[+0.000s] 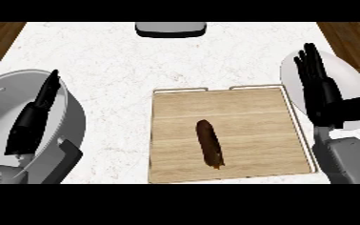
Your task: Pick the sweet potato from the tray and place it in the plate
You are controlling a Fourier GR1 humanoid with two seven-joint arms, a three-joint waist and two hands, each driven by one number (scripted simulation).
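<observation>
A dark brown sweet potato [209, 144] lies lengthwise near the middle of a wooden tray [253, 109] with a thin metal rim. A white plate [290, 74] sits just right of the tray, largely covered by my right hand [322, 95], which is open with straight fingers pointing away from me. My left hand [34, 114] is open at the far left, fingers straight, well away from the tray. Neither hand touches the sweet potato.
A grey bowl-shaped vessel [70, 109] sits at the left under my left hand. A grey object [171, 29] lies at the counter's far edge. Wood floor shows past the white marble counter [105, 62] at both top corners.
</observation>
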